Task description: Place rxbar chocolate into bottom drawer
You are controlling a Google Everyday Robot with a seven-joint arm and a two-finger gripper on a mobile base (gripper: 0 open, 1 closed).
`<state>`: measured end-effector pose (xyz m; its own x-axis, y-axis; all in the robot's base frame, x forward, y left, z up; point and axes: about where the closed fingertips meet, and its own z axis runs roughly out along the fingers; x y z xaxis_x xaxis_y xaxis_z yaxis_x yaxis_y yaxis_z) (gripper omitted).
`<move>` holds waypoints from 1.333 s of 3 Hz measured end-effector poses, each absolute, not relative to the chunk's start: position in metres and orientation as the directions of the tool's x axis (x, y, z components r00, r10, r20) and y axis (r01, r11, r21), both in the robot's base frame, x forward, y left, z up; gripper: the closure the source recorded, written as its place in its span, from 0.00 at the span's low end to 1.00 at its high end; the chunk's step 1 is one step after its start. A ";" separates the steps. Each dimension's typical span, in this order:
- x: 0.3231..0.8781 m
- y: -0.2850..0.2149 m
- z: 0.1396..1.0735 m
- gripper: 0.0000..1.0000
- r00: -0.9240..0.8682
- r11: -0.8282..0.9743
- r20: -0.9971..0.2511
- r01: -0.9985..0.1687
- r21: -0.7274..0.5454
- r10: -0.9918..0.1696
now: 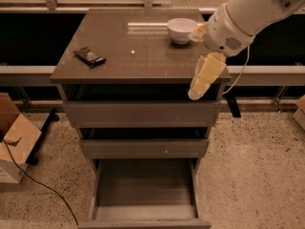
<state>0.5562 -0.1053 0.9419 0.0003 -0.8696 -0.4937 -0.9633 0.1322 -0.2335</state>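
The rxbar chocolate (89, 56), a small dark flat bar, lies on the left part of the cabinet top. The bottom drawer (145, 221) is pulled out and its grey floor is bare. My gripper (196, 92), cream coloured, hangs pointing down in front of the cabinet top's right front edge. It is far to the right of the bar and well above the open drawer. It holds nothing that I can see.
A white bowl (182, 29) stands at the back right of the cabinet top (143, 56), close to my arm. The two upper drawers (138, 113) are closed. A cardboard box (14, 137) and a black cable (43, 185) lie on the floor at the left.
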 end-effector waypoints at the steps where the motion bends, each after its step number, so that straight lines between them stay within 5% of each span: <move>1: 0.577 -0.085 0.935 0.00 0.014 0.144 -0.564 -0.961 -0.235 -0.826; 4: 0.655 -0.020 0.897 0.00 0.016 0.133 -0.672 -0.977 -0.169 -0.740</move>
